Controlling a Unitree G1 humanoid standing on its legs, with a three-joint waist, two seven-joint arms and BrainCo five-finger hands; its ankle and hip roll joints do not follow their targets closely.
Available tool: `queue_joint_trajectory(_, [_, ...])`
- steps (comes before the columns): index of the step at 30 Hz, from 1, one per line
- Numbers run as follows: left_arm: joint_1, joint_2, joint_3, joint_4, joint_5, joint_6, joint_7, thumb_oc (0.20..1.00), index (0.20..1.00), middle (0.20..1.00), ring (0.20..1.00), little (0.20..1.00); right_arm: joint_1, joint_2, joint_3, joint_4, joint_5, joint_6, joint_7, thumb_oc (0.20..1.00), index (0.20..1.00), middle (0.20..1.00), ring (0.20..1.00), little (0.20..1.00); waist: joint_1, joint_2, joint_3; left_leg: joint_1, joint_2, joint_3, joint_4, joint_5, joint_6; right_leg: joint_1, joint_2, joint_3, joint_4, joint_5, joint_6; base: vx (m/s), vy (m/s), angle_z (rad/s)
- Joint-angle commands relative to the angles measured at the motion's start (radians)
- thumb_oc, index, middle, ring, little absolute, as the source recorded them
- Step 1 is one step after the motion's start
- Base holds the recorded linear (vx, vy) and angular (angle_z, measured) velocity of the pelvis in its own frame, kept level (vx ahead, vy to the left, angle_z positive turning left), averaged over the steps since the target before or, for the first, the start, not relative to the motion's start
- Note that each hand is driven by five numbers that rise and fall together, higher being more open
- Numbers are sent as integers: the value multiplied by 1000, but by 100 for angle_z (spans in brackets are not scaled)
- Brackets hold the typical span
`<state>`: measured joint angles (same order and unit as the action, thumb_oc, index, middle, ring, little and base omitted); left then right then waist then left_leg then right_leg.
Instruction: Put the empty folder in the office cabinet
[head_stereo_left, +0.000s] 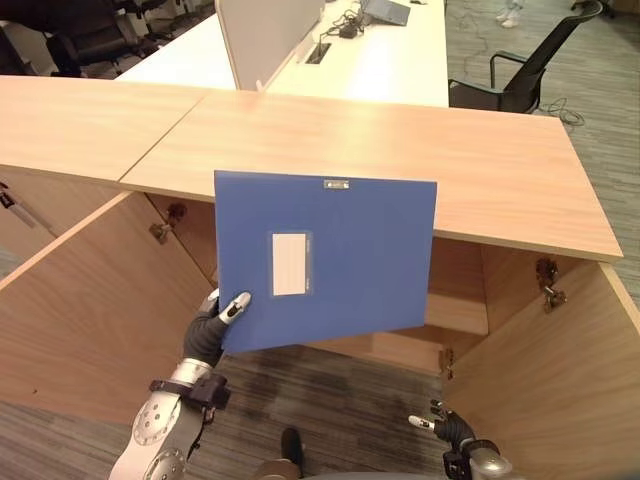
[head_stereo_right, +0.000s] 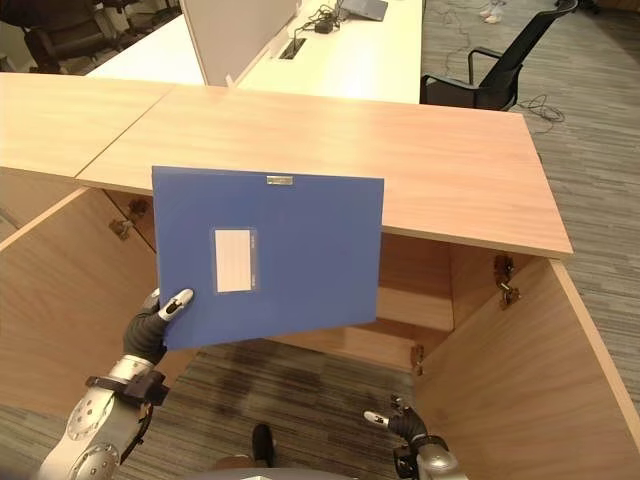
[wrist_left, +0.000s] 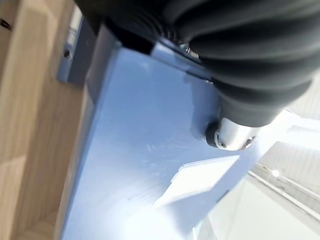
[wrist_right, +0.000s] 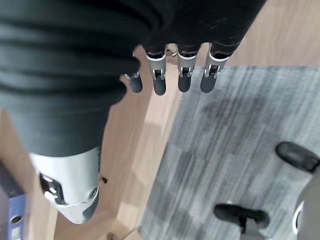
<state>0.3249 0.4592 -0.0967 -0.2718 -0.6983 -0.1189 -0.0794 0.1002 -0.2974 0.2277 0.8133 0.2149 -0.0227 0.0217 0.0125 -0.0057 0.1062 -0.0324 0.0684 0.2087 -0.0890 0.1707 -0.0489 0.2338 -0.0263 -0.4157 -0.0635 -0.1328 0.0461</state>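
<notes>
I hold the blue folder (head_stereo_left: 325, 260) upright by its lower left corner, my left hand (head_stereo_left: 214, 330) pinching it with thumb on the front, in front of the open office cabinet (head_stereo_left: 455, 290), its upper part above the wooden top's front edge. To shelve it well I should lower it under that edge, keep it upright, and slide it inside without clipping the open doors. My right hand (head_stereo_left: 447, 426) hangs low with relaxed fingers, empty.

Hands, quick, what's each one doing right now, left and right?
Left hand: shut on the blue folder, pinching its lower corner in front of the open cabinet.
Right hand: open, fingers straight, holding nothing, low beside the cabinet's right door.
</notes>
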Motion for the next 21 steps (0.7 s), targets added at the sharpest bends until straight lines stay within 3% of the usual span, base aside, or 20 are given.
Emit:
queue_joint_trajectory(1, [-37, 18, 68, -2, 57, -49, 14, 200, 200, 200, 200, 200, -50, -34, -22, -25, -15, -30, -3, 1000, 1000, 1000, 1000, 1000, 8, -35, 4, 90, 23, 7, 2, -146, -43, -31, -54, 2, -24, 43, 56, -22, 6, 7])
queue_joint_trajectory(9, [10, 60, 102, 92, 279, -9, 31, 200, 200, 200, 200, 200, -48, -41, -36, -10, -20, -7, -9, 1000, 1000, 1000, 1000, 1000, 14, -34, 6, 83, 22, 0, 2, -146, -41, -37, -57, -3, -24, 45, 57, -7, 3, 2])
queue_joint_trajectory(10, [12, 104, 124, 117, 397, -2, 32, 200, 200, 200, 200, 200, -48, -50, -49, -11, -28, 0, -12, 1000, 1000, 1000, 1000, 1000, 15, -32, 6, 80, 22, -1, 2, -147, -42, -38, -57, -3, -24, 45, 58, 0, 0, 0])
queue_joint_trajectory(13, [42, 162, 168, 131, 535, 0, 16, 200, 200, 200, 200, 200, -40, -76, -92, -75, -45, 3, -35, 1000, 1000, 1000, 1000, 1000, 16, -30, 6, 80, 21, -1, 2, -150, -41, -40, -59, -3, -24, 44, 60, 0, 0, 0])
queue_joint_trajectory(15, [27, 245, 185, 171, 769, 10, 5, 200, 200, 200, 200, 200, -36, -92, -162, -160, -3, -3, -53, 1000, 1000, 1000, 1000, 1000, 10, -25, 4, 80, 19, 0, 2, -156, -40, -41, -62, -1, -24, 44, 62, -10, 32, 3])
queue_joint_trajectory(17, [9, 254, 192, 210, 955, 20, 52, 200, 200, 200, 200, 200, -33, -122, -199, -252, -23, -6, -72, 1000, 1000, 1000, 1000, 1000, 8, -26, 3, 82, 17, 2, 2, -161, -39, -42, -66, 2, -24, 42, 63, -6, 16, 0])
queue_joint_trajectory(21, [-9, 206, 230, 181, 1045, 1, 128, 200, 200, 200, 200, 200, -27, -182, -209, -446, -101, -13, -69, 1000, 1000, 1000, 1000, 1000, 10, -29, 4, 78, 16, 5, 2, -164, -38, -44, -70, 1, -24, 45, 64, -8, 4, 0])
